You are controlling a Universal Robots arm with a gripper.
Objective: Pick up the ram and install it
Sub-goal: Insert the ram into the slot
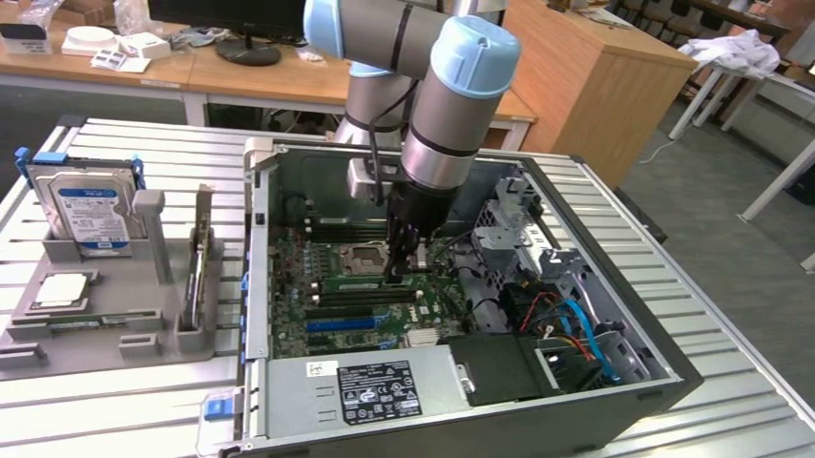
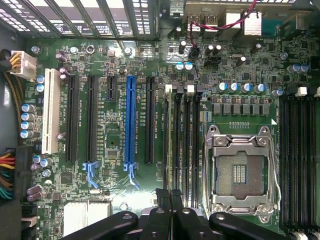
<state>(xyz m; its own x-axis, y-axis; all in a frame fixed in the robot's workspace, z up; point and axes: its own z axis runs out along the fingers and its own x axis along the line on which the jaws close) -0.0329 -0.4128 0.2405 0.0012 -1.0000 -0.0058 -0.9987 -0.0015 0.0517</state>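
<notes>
**Ram [image 1: 366,281] at the slot, end effector [image 1: 405,271] pinched on it**

Ram stands on edge along the memory slots [image 2: 185,140], just beside the CPU socket [image 1: 369,256], prob. so its contacts line up w/ a slot. My end effector points straight down on its top edge, fingers nearly closed. I reckon it's gripping the ram, not just resting. All inside the open PC case [image 1: 637,377], laid flat on the bench [image 1: 114,401] for top access.

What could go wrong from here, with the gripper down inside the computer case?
The shut gripper hangs just over the black memory slots, right beside the open CPU socket; a sideways slip could damage its bare contacts. The arm reaches deep into the case, near the drive cage and cables, so a careless move might snag.
</notes>
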